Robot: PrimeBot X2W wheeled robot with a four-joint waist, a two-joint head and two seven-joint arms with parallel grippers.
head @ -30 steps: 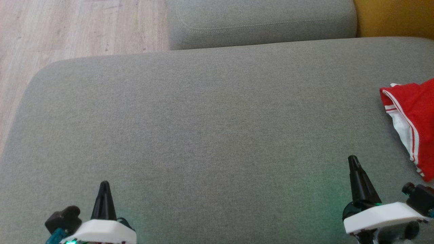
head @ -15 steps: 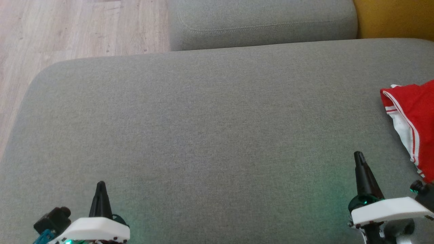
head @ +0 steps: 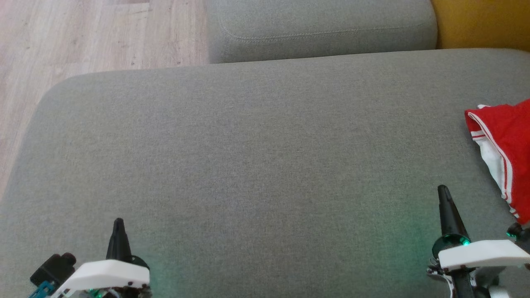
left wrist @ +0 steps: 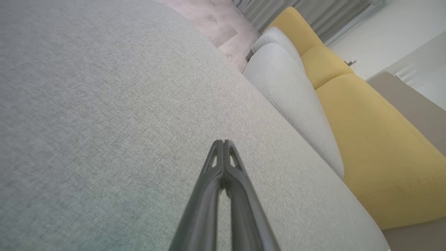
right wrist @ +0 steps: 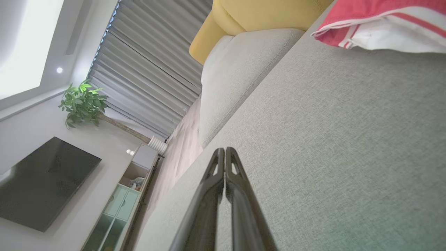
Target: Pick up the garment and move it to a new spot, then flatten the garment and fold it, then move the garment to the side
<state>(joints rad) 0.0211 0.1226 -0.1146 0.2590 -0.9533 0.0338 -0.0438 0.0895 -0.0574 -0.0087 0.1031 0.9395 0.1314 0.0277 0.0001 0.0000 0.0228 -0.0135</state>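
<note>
**Left gripper** [head: 119,225]: fingers pressed together, nothing between them. It sits at 7 o'clock in the head view, over bare seat cushion [head: 256,157].

**Right gripper** [head: 444,192]: also pressed shut and empty, at 4 o'clock in the head view.

**Garment** [head: 503,140]: red with white panel and stripes. It lies bunched on the cushion at 3 o'clock in the head view, at about 1 o'clock from the right gripper, near it but apart. The frame edge cuts off its far part.

**Hazards, as judged:**
- A reach with the jaws shut would shove the cloth along the cushion instead of taking it.
- With the garment's far part unseen, a pinch could catch one layer only, so it drags and stays crumpled.
- The cushion is soft, so a steep descent could dig the fingertips into the upholstery.
- The left gripper is well apart from the garment, and bringing it over risks crossing the right arm.
</note>
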